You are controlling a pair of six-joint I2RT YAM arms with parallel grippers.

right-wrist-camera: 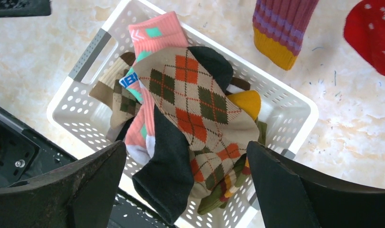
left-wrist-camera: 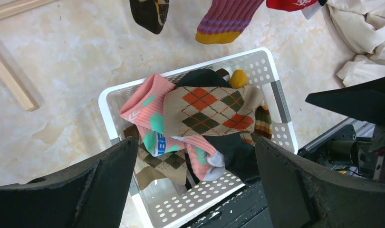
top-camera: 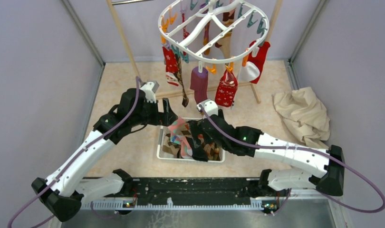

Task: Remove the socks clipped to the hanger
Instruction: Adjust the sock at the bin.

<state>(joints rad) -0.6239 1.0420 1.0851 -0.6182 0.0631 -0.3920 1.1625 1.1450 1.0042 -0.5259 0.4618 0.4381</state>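
Observation:
The white oval hanger (top-camera: 210,61) hangs at the top middle with socks clipped to it: red patterned ones (top-camera: 226,89), a purple one (top-camera: 198,84) and a red and white one (top-camera: 257,59). Below it a white slotted basket (top-camera: 160,151) holds loose socks, with a brown argyle sock (left-wrist-camera: 209,111) and a pink one (left-wrist-camera: 145,102) on top. A black sock (right-wrist-camera: 167,175) droops over the basket's near wall. My left gripper (left-wrist-camera: 193,142) and right gripper (right-wrist-camera: 186,145) both hover open above the basket, with nothing between their fingers.
A wooden pole rack (top-camera: 121,38) stands behind the hanger, its base bar (left-wrist-camera: 10,76) lying on the floor. A crumpled beige cloth (top-camera: 302,116) lies to the right. Purple walls close in both sides.

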